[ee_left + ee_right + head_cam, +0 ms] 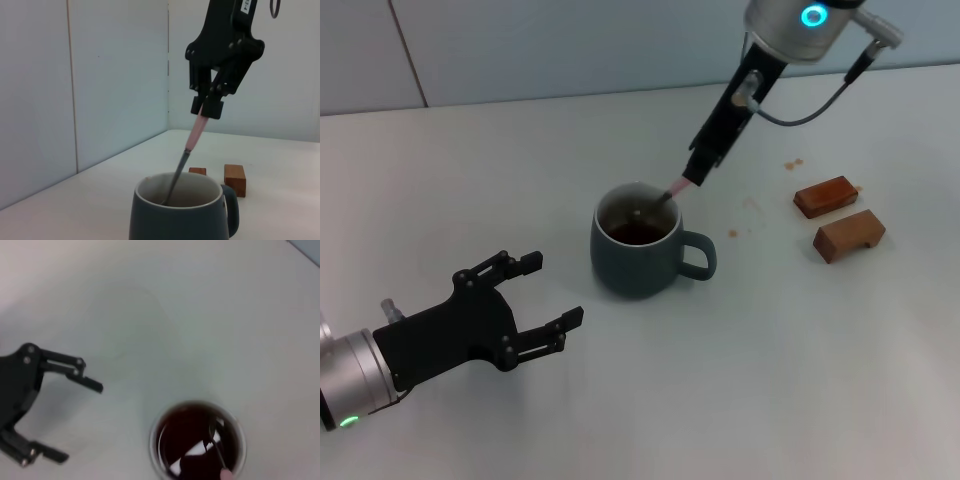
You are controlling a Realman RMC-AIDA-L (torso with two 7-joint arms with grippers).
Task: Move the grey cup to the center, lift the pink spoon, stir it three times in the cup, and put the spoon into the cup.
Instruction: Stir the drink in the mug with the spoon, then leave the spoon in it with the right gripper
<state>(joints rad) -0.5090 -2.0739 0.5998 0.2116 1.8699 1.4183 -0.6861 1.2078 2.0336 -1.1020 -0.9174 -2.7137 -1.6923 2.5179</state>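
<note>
The grey cup stands near the middle of the table, its handle pointing to the right, with dark liquid inside. My right gripper is above its far rim and shut on the pink spoon, which slants down with its metal bowl inside the cup. The left wrist view shows the cup, the spoon and the right gripper above it. The right wrist view looks down into the cup. My left gripper is open and empty, left of the cup.
Two brown wooden blocks lie on the table to the right of the cup. Small brown stains mark the table near them. A pale wall runs along the back.
</note>
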